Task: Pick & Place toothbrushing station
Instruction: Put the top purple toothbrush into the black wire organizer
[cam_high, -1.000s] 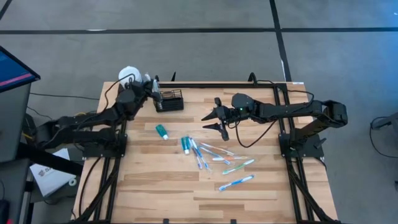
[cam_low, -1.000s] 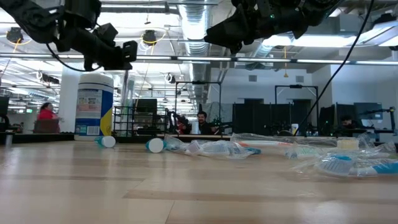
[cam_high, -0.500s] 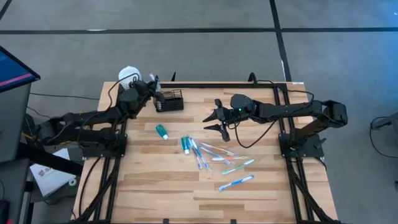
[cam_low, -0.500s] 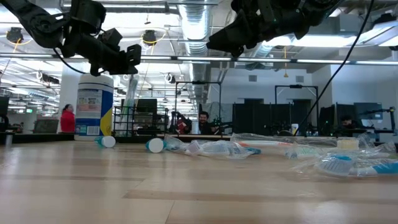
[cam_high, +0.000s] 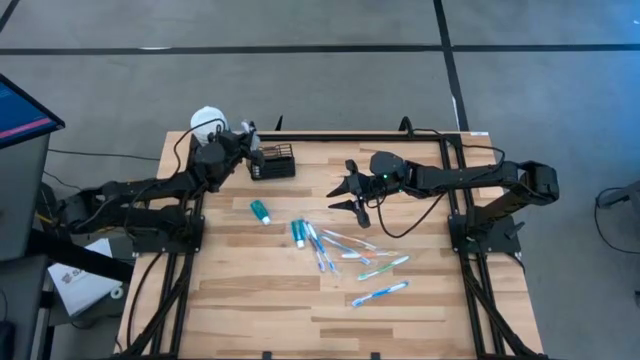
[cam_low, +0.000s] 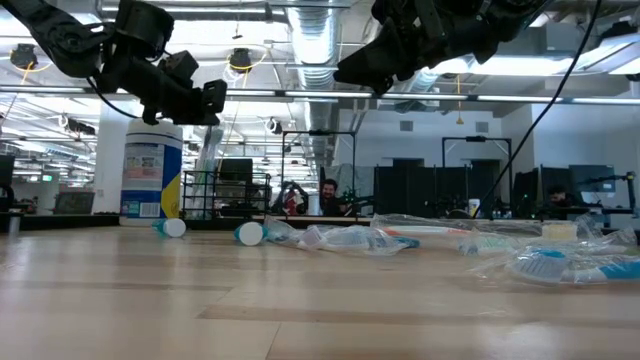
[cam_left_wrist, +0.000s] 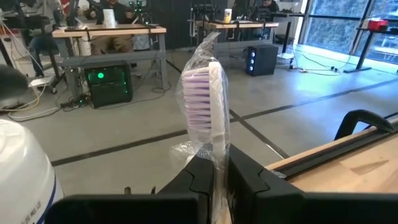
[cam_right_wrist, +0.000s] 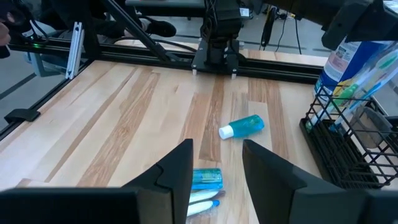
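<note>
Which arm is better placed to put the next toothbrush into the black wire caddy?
Probably the left: its tool is shut on a wrapped toothbrush beside the caddy. The right tool is open, empty, farther off.

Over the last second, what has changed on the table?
The left gripper, shut on a wrapped toothbrush, dipped a little beside the wire caddy. The right gripper barely drifted, jaws open. The caddy and the loose toothbrushes stayed put.

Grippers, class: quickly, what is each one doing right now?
Left gripper: shut on a plastic-wrapped toothbrush, by the caddy.
Right gripper: open, holding nothing.
</note>
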